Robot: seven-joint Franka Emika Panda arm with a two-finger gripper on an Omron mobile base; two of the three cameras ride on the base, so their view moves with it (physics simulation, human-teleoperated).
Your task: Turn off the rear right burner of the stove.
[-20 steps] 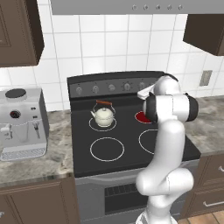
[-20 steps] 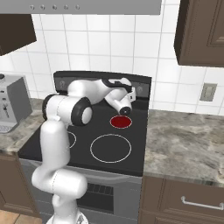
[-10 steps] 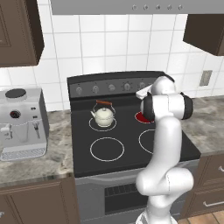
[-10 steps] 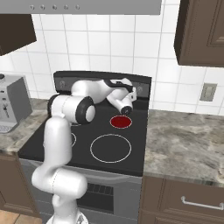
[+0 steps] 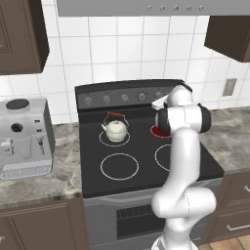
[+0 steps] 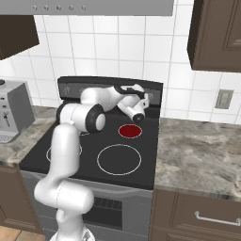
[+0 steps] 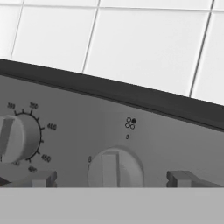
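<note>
The stove is a black glass-top range with a grey back panel carrying a row of knobs. Its rear right burner glows dark red; in the left base view the rear right burner is partly hidden by my arm. My gripper is up at the right end of the back panel, above that burner. In the hand view my gripper is open. Its fingertips stand on either side of a small grey knob without touching it. The burner symbol above that knob has its upper right dot filled.
A cream kettle sits on the rear left burner. A larger numbered dial is left of the small knob. A grey coffee machine stands on the left counter. A stone counter lies right of the stove. The range hood hangs overhead.
The arm has shifted slightly left and the hand has edged closer to the back panel. The jaws have stayed open, and the burner still glows red.
</note>
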